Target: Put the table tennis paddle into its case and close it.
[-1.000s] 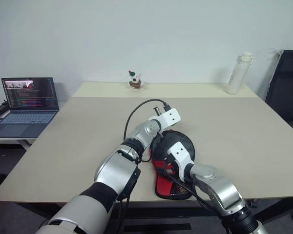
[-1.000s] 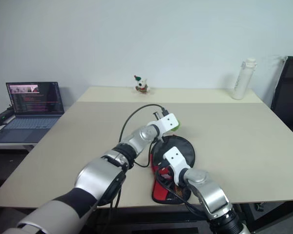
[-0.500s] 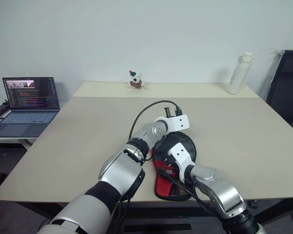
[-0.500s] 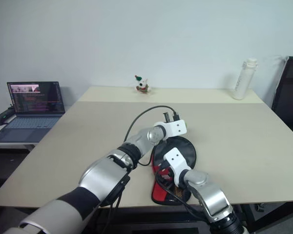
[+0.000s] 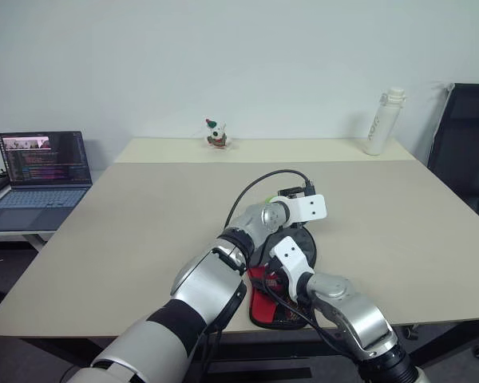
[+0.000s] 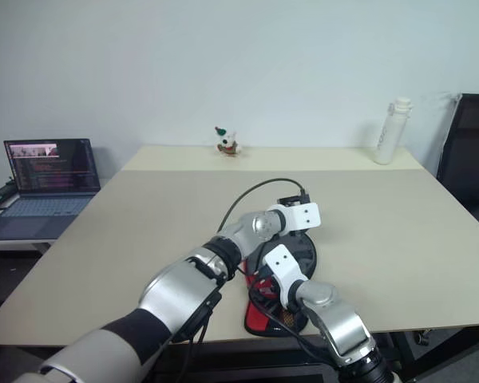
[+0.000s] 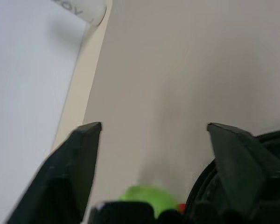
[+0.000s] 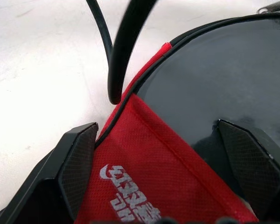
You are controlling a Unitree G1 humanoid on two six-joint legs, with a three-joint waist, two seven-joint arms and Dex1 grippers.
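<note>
The case (image 5: 306, 242) lies near the table's front edge, its black round head away from me and its red logo part (image 5: 261, 294) toward me. My left gripper (image 7: 151, 126) reaches across to the head's far right rim and stands open, fingers wide apart. The blurred green tag (image 7: 147, 197) lies low between them, beside the case's black edge (image 7: 275, 140). My right gripper (image 8: 156, 123) is open just above the case, over the seam between the red fabric (image 8: 144, 163) and the black face (image 8: 214, 79). The table tennis paddle is hidden.
A black cable (image 5: 255, 187) loops from my left wrist over the table (image 5: 144, 231). At the far edge stand a small toy figure (image 5: 216, 134) and a white bottle (image 5: 377, 121). There is a laptop (image 5: 40, 171) on a side desk to the left and a black chair (image 5: 463, 136) to the right.
My left hand has swept to the right along the case's far rim. The right hand has stayed where it was. The head view has shifted slightly.
</note>
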